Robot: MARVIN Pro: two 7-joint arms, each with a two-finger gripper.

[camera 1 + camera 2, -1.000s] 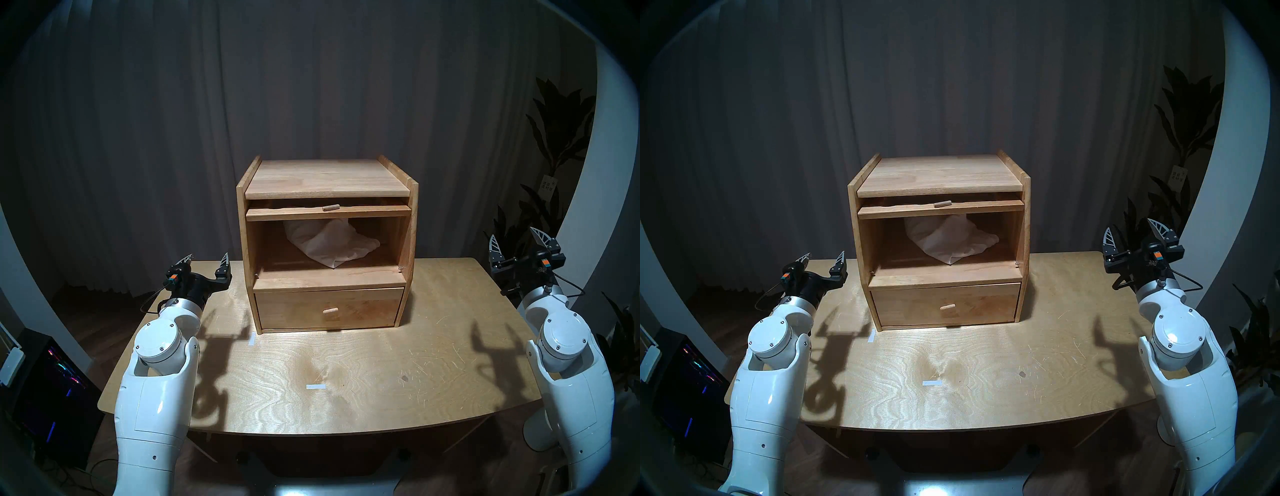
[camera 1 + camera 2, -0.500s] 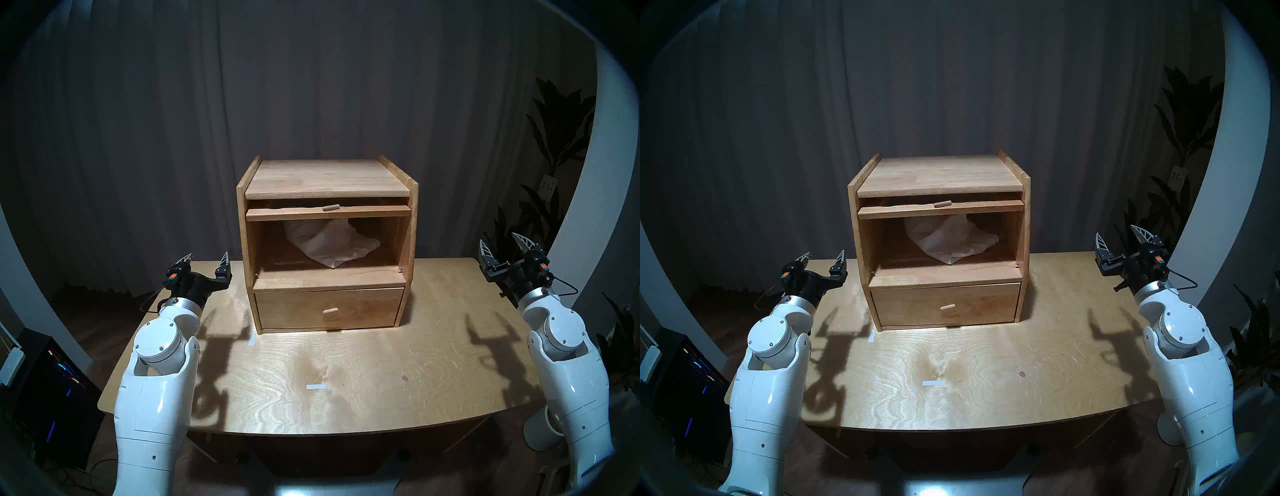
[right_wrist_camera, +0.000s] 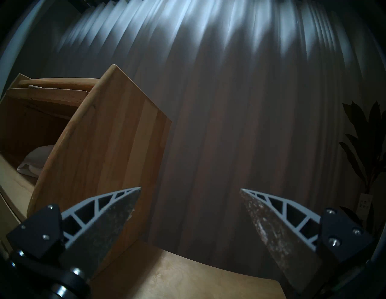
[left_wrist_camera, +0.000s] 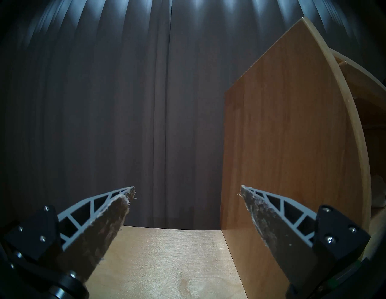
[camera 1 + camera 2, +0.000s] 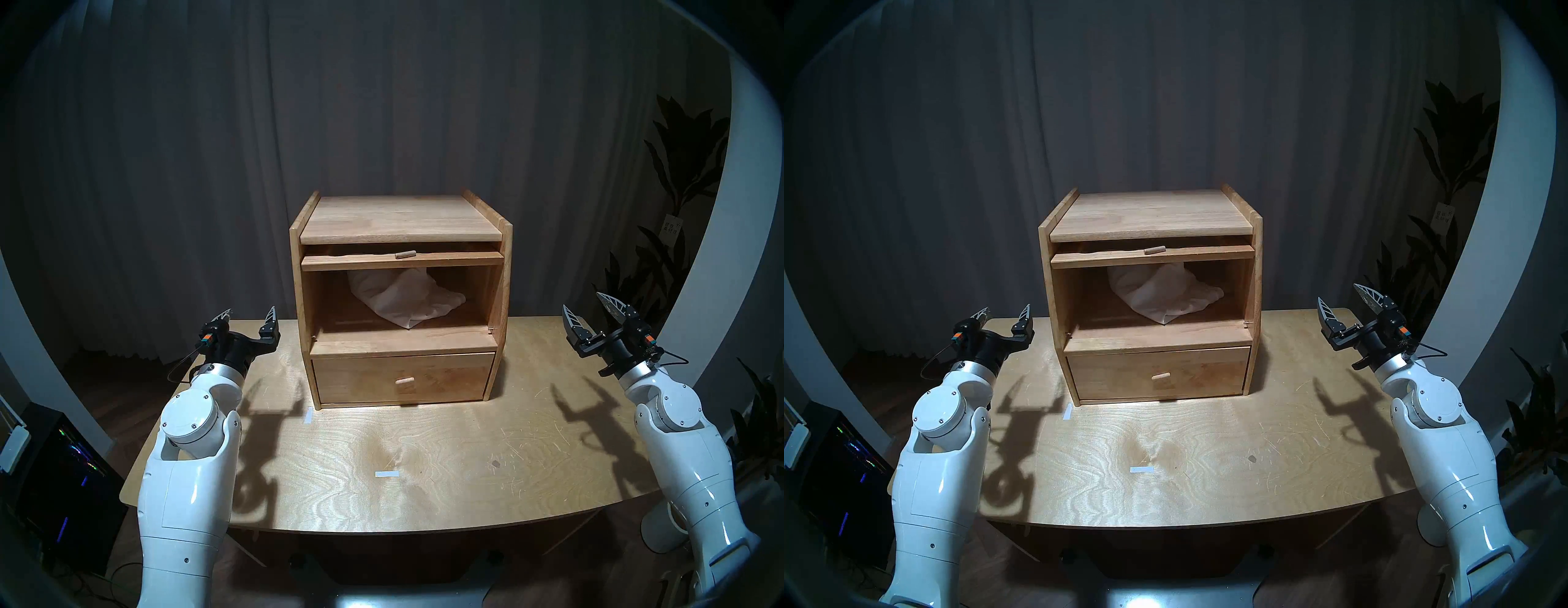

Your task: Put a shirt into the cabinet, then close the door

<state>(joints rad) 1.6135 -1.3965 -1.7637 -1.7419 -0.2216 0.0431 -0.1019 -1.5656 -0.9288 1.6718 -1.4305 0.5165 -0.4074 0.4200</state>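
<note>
The light-wood cabinet (image 5: 399, 216) stands at the back middle of the table. Its door (image 5: 449, 260) is raised flat under the top, peg handle facing front, so the large compartment is open. The white shirt (image 5: 405, 299) lies crumpled inside, toward the back. My left gripper (image 5: 250, 312) hovers open and empty left of the cabinet, whose side wall (image 4: 282, 146) fills the right of the left wrist view. My right gripper (image 5: 583, 300) hovers open and empty to the cabinet's right; the right wrist view shows the side wall (image 3: 117, 156) and a bit of shirt (image 3: 36, 158).
The drawer (image 5: 403, 378) below the compartment is shut. The wooden table (image 5: 424, 501) carries two white tape marks (image 5: 387, 474). Dark curtains hang behind. Potted plants (image 5: 679, 170) stand at the right, and a lit computer case (image 5: 63, 475) sits on the floor at the left.
My right arm has swung inward and lower, toward the cabinet's right side. The left arm has shifted only slightly left. Both grippers stayed open; cabinet, door and shirt are unchanged.
</note>
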